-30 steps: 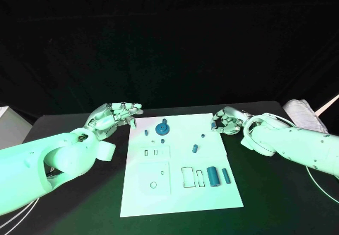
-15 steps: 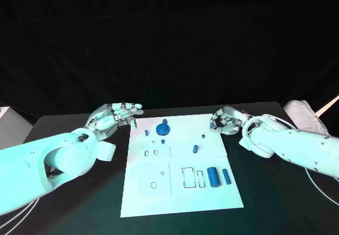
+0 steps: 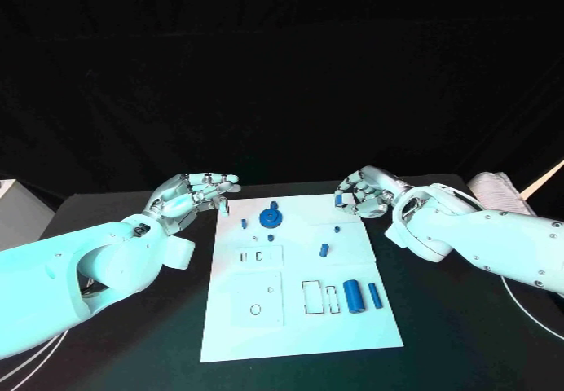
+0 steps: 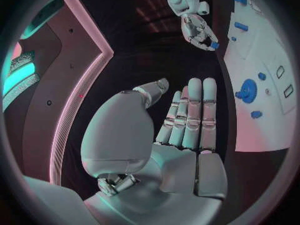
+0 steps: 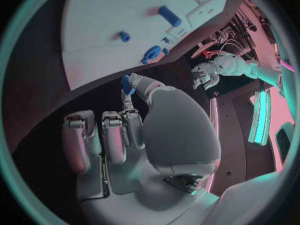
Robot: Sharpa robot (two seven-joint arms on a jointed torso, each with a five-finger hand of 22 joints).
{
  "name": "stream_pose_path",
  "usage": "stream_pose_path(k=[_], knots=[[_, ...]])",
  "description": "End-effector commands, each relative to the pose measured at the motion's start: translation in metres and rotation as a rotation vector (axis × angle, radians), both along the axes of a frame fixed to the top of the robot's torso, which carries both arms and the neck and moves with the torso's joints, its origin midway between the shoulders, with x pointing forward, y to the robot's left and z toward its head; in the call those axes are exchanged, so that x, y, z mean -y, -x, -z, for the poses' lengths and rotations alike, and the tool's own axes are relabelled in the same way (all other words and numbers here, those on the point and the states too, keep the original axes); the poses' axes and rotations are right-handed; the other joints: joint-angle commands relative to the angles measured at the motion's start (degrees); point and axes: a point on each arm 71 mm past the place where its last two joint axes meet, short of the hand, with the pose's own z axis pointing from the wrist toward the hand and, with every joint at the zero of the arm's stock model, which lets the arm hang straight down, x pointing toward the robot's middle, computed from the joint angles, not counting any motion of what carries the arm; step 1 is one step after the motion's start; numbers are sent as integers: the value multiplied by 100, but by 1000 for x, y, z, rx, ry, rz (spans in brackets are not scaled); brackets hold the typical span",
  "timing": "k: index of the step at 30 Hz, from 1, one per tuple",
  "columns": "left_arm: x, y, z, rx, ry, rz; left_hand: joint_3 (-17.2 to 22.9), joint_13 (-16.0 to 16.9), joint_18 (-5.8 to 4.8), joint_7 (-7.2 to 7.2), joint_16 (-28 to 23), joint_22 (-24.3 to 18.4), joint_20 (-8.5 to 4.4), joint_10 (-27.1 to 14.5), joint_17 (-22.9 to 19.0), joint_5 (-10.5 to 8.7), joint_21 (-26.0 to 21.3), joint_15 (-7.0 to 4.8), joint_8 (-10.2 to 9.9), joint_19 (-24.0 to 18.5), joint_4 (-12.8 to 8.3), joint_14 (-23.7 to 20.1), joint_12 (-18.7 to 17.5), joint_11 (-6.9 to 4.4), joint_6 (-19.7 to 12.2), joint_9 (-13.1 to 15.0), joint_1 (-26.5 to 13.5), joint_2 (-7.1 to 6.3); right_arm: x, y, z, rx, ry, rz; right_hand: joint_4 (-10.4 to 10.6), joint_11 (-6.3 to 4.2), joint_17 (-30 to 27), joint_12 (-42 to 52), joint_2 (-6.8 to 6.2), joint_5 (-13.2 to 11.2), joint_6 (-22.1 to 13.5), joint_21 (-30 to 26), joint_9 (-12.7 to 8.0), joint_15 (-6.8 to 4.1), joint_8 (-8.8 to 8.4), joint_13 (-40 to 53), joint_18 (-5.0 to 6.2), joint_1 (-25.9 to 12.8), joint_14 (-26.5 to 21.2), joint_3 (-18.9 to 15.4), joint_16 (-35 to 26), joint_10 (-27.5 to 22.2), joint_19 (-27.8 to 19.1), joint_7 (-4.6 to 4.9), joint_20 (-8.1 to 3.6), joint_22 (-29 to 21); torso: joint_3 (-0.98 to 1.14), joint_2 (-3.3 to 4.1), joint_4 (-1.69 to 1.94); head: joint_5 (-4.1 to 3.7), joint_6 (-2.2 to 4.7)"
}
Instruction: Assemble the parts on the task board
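Nearest on the flat white rectangular task board (image 3: 294, 326): two dark-blue plastic cylinders (image 3: 354, 296) lying beside an empty rectangular slot, an oval cutout to their left. Mid-board: a short blue peg (image 3: 322, 248) standing alone. Far end: a blue toothed gear with a centre post (image 3: 270, 217), small blue studs around it.

Change over the last second: right hand (image 3: 362, 194) has lifted and swung inward, from just off the board's far right edge to above its far right corner. It pinches a small blue peg-shaped part (image 5: 127, 84) between thumb and fingertip (image 5: 130, 78); other fingers curled. Judgement: pick done, carry toward a socket in progress, insertion not started.

Left hand (image 3: 194, 192) unchanged, over the black bench (image 3: 470, 326) at the far left corner, fingers (image 4: 189, 112) straight, side by side, holding nothing.

No brands, labels or legible writing.
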Motion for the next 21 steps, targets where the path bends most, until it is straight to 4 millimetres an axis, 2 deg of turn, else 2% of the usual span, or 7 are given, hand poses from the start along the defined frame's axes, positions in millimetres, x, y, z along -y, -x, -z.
stream_pose_path(k=[1, 5, 9, 14, 18, 21], knots=[[3, 0, 1, -7, -9, 6, 18, 5, 87, -13, 31, 5, -5, -20, -9, -29, 21, 9, -6, -45, 2, -43, 25, 5, -41, 5, 4, 33, -21, 10, -2, -30, -28, 15, 6, 11, 1510, -32, 31, -15, -41, 31, 28, -28, -11, 732, -81, -49, 598, 48, 33, -32, 609, 12, -22, 1507, -42, -61, 24, 36, -25], [5, 0, 3, -13, -23, 3, 20, 6, 87, -12, 33, 5, -4, -19, -9, -29, 23, 9, -4, -45, 4, -42, 27, 5, -39, 6, 5, 38, -51, 23, 0, -39, -24, -26, -2, 11, 1510, -43, 44, -16, -42, 31, 29, -26, -7, 723, -81, -42, 598, 65, 33, -41, 609, 11, -20, 1507, -60, -81, 35, 68, -56], [6, 0, 5, -20, -35, -2, 22, 7, 87, -11, 36, 6, -4, -14, -9, -28, 25, 8, -2, -45, 6, -38, 29, 5, -36, 8, 4, 43, -78, 35, 7, -50, -13, -57, -17, 11, 1510, -50, 61, -9, -42, 31, 30, -25, 2, 717, -81, -32, 598, 93, 33, -45, 609, 11, -17, 1507, -82, -105, 26, 106, -118], [7, 0, 5, -25, -39, -1, 25, 10, 88, -9, 41, 7, -4, -5, -10, -27, 30, 7, 2, -44, 8, -33, 35, 4, -29, 11, 4, 51, -106, 44, 18, -52, 14, -86, -25, 11, 1510, -49, 64, -2, -43, 31, 31, -25, 6, 719, -81, -28, 598, 102, 33, -42, 609, 11, -16, 1507, -102, -122, 15, 139, -162], [9, 0, 6, -27, -40, 3, 25, 10, 88, -9, 41, 7, -4, -5, -10, -27, 30, 7, 2, -44, 8, -33, 35, 4, -29, 11, 4, 51, -120, 48, 27, -42, 50, -108, -32, 11, 1510, -47, 67, 3, -42, 31, 32, -25, 9, 721, -81, -24, 598, 109, 33, -40, 609, 11, -16, 1507, -107, -121, 20, 175, -187], [10, 0, 7, -38, -53, 8, 28, 12, 88, -10, 45, 8, -4, -2, -10, -27, 33, 6, 4, -43, 6, -29, 37, 3, -26, 13, 8, 53, -131, 51, 36, -52, 71, -126, -33, 11, 1510, -40, 67, 5, -42, 31, 32, -25, 11, 729, -81, -24, 598, 111, 33, -32, 609, 11, -16, 1507, -98, -109, 24, 199, -209]])
